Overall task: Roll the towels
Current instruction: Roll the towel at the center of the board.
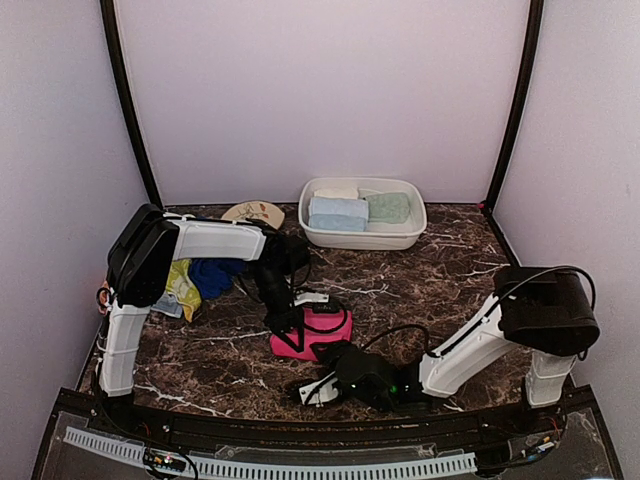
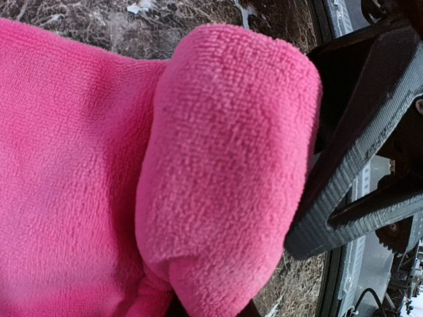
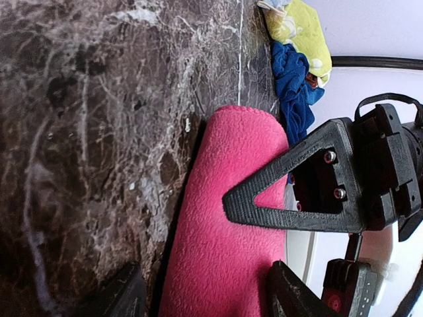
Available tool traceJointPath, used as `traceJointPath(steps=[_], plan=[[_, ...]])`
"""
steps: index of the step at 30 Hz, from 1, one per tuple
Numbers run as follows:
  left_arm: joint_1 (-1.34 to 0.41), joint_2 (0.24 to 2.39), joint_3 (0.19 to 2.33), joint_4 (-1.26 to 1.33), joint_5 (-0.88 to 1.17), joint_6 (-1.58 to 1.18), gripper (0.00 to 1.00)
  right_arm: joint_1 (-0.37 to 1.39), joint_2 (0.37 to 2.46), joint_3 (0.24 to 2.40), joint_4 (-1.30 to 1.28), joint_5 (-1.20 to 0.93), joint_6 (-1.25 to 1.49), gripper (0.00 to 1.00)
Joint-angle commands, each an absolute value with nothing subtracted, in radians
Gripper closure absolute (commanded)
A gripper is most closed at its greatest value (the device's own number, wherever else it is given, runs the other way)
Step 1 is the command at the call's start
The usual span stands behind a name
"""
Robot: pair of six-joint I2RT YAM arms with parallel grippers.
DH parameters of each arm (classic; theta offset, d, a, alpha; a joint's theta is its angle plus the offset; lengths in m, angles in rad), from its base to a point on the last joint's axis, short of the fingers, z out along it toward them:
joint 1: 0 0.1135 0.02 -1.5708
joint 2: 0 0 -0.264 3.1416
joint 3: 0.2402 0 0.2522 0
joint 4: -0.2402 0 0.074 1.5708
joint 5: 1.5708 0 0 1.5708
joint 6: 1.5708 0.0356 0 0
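So: left clamped on pink, right open

Left gripper [image 1: 287,335] jaws are closed on the rolled edge of the pink towel [image 1: 318,335]. Right gripper [image 1: 316,390] jaws stand apart, straddling the roll's end. The pink towel lies on the table [image 1: 430,280] in front of the basin [image 1: 360,240], well apart from it. Blue towel [image 1: 212,275] and yellow-green towel [image 1: 182,285] are heaped front-left of the basin. Pale blue roll [image 1: 337,213] and mint roll [image 1: 388,207] sit inside it. Disc [image 1: 254,212] is just left of it.
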State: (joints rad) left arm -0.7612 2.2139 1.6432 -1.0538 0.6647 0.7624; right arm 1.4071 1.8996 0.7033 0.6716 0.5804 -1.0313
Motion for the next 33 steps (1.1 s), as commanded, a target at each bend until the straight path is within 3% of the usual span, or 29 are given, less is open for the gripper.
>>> traceJointPath(steps=[1,5,9,15,17,19,20,23,25,33], plan=[[-0.775,2.291,1.603,-1.102,0.545,0.758,1.0,1.382,1.949,0.735,0.728,0.603,-1.029,0.39],[-0.775,2.287,1.603,-1.101,0.533,0.76,0.98,1.367,1.967,0.743,0.679,0.591,-0.937,0.42],[-0.775,2.245,1.58,-1.071,0.512,0.752,0.83,1.328,1.959,0.784,0.512,0.519,-0.697,0.56],[-0.754,2.093,1.467,-0.988,0.546,0.769,0.63,1.229,1.931,0.856,0.26,0.321,-0.339,0.59],[-0.743,2.044,1.416,-0.949,0.539,0.773,0.49,1.19,1.913,0.852,0.237,0.205,-0.264,0.63],[-0.721,1.999,1.362,-0.909,0.525,0.771,0.42,1.159,1.895,0.838,0.241,0.123,-0.196,0.66],[-0.704,1.977,1.346,-0.893,0.532,0.769,0.33,1.144,1.891,0.834,0.244,0.088,-0.176,0.67],[-0.647,1.912,1.304,-0.862,0.574,0.768,0.29,1.098,1.894,0.821,0.249,-0.012,-0.101,0.67],[-0.622,1.874,1.282,-0.843,0.579,0.765,0.12,1.074,1.906,0.828,0.239,-0.061,-0.061,0.68],[-0.546,1.688,1.161,-0.721,0.535,0.774,0.11,0.983,1.962,0.859,0.21,-0.27,0.094,0.75]])
